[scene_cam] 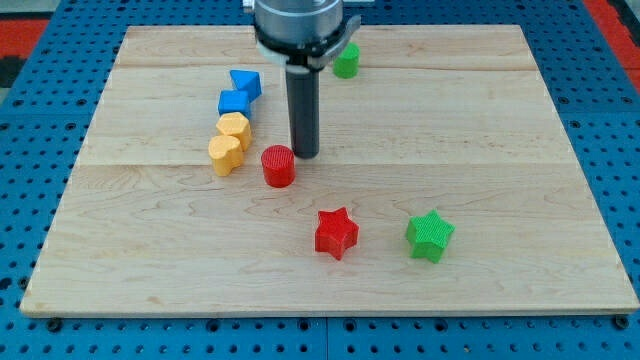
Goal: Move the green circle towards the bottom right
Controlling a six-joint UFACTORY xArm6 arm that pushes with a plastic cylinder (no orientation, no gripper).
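Note:
The green circle (346,62) sits near the view's top, just right of the arm's body. My tip (305,155) touches the board below and left of it, well apart from it. The tip stands just right of and slightly above the red circle (278,166).
Two blue blocks (240,92) and two yellow blocks (230,143) form a slanted column left of the tip. A red star (336,233) and a green star (430,236) lie toward the view's bottom. The wooden board (500,120) rests on a blue pegboard.

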